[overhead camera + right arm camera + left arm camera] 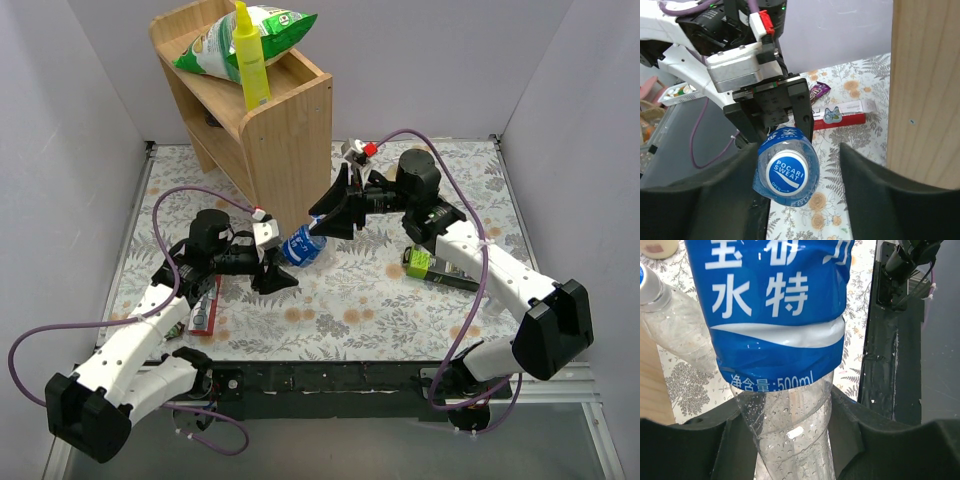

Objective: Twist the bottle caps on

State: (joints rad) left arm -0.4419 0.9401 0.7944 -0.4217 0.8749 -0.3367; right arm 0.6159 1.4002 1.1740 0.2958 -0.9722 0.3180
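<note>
Inside a robotics lab's test cell. Plain white panels (60, 150) wall in a floral-clothed table (350, 320) and a small wooden shelf (290, 140).

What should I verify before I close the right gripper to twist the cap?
1. Left gripper clamped on the blue-label bottle: ok, fingers on both sides of its clear part.
2. Blue cap on the bottle's neck, facing the right wrist camera: ok.
3. Right gripper open wide enough for the cap: ok.
4. Cap centred between the right fingers: not ok, it sits nearer the picture-left finger.
5. Cap threaded straight and how tight: cannot tell.
6. Plain bottle out of the left gripper's grip: ok, it lies beside the held one.
</note>
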